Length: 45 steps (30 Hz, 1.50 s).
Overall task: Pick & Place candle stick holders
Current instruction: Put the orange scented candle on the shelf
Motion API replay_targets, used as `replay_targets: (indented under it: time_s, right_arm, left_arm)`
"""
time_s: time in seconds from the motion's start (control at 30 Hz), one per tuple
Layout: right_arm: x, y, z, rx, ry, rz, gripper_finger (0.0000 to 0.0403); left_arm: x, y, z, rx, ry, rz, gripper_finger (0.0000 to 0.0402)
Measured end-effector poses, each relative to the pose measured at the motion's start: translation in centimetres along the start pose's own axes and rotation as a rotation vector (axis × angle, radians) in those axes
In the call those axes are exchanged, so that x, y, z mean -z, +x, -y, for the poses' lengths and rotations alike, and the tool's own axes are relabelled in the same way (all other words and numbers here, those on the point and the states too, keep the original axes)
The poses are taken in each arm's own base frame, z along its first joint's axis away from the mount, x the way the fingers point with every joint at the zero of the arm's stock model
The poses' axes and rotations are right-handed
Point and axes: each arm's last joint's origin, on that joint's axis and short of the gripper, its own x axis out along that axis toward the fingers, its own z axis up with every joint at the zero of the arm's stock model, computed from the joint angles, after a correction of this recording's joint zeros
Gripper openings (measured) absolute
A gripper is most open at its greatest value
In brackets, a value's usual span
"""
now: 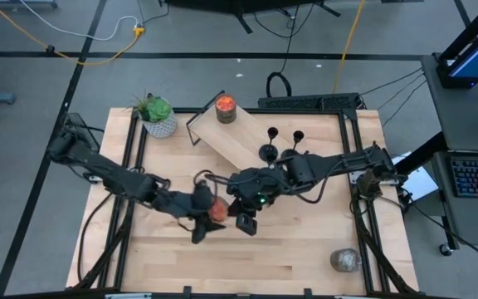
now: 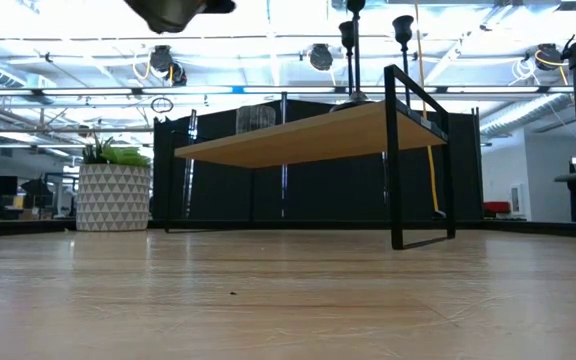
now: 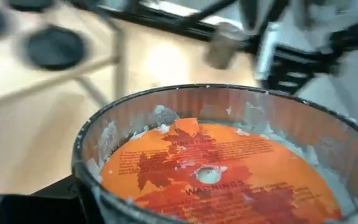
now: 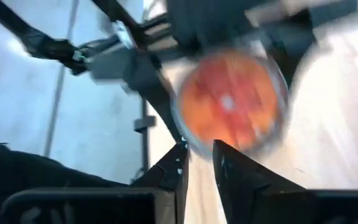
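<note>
Three matte-black candle stick holders point(image 1: 269, 146) point(image 1: 295, 141) stand on their disc bases at the right end of a small wooden riser point(image 1: 226, 137); they also show in the low view point(image 2: 348, 40) point(image 2: 401, 30). No gripper touches them. My left gripper point(image 1: 206, 213) is at mid-table, shut on a glass candle jar with an orange label point(image 1: 217, 210) point(image 3: 210, 168). My right gripper point(image 1: 246, 219) point(image 4: 199, 163) hangs just right of the jar, its fingers a narrow gap apart and empty. My left gripper holds the candle jar by its glass wall point(image 3: 86, 180), coming level from the table's left. The jar fills the wrist view and hides the fingertips. Its labelled round face point(image 3: 210, 168) is turned toward the wrist camera. The jar is lifted clear of the table.
A second orange candle jar point(image 1: 225, 106) stands on the riser's far end. A potted plant point(image 1: 158, 116) is at the far left corner and a glass jar point(image 1: 345, 260) near the front right. Bare wood point(image 1: 247, 262) lies along the near side.
</note>
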Motion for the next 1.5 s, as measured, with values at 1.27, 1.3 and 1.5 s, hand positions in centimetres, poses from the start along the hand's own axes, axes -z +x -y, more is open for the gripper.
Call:
replay_targets:
  time_s: [1.27, 1.3, 1.5]
  right_arm:
    - [16.9, -13.1, 3.9, 0.146, -0.030, 0.221, 0.0038]
    - [17.2, -13.5, 4.2, 0.130, -0.024, 0.240, 0.0038]
    - [18.3, -15.1, 5.5, 0.044, 0.009, 0.340, 0.0034]
  left_arm:
    - [-1.4, -6.8, -17.0, -0.751, -0.094, 0.553, 0.0346]
    - [-1.2, -6.6, -17.4, -0.760, -0.099, 0.581, 0.0346]
    - [0.0, -4.4, -19.8, -0.778, -0.110, 0.604, 0.0346]
